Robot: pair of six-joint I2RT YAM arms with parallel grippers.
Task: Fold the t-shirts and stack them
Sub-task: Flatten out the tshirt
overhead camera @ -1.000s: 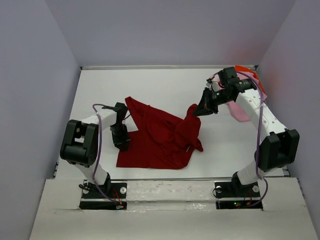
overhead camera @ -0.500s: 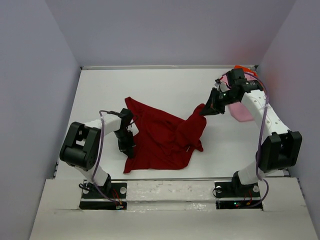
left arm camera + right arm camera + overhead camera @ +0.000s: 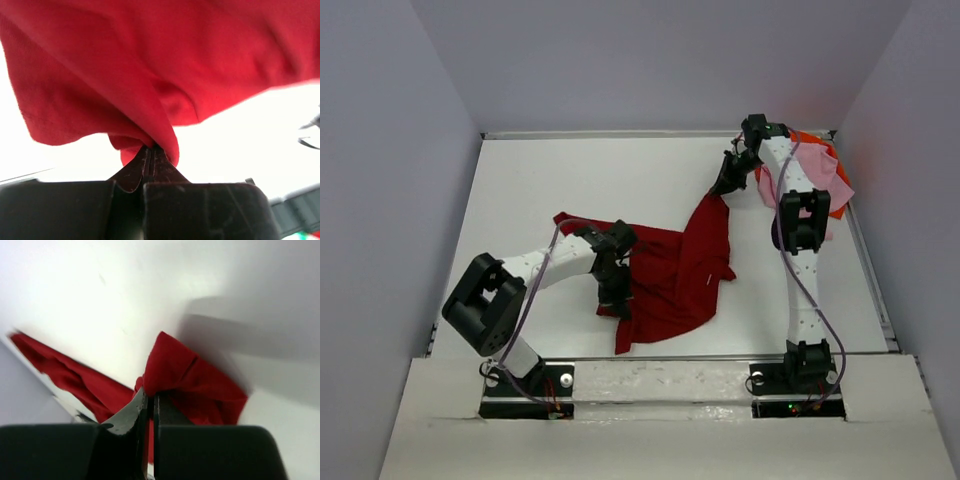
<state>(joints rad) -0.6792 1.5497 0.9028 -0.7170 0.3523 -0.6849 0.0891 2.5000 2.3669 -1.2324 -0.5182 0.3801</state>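
My left pincer [image 3: 151, 148] has just closed on the dark red t-shirt [image 3: 670, 280], right pincer [image 3: 149, 395] pinching its far end, so stretching it flat can likely begin.

You're looking at a dark red t-shirt [image 3: 670, 270] of soft, matt, creased cloth and a smooth matt white table [image 3: 540, 190]; your left gripper [image 3: 150, 148] looks dull, scuffed black plastic
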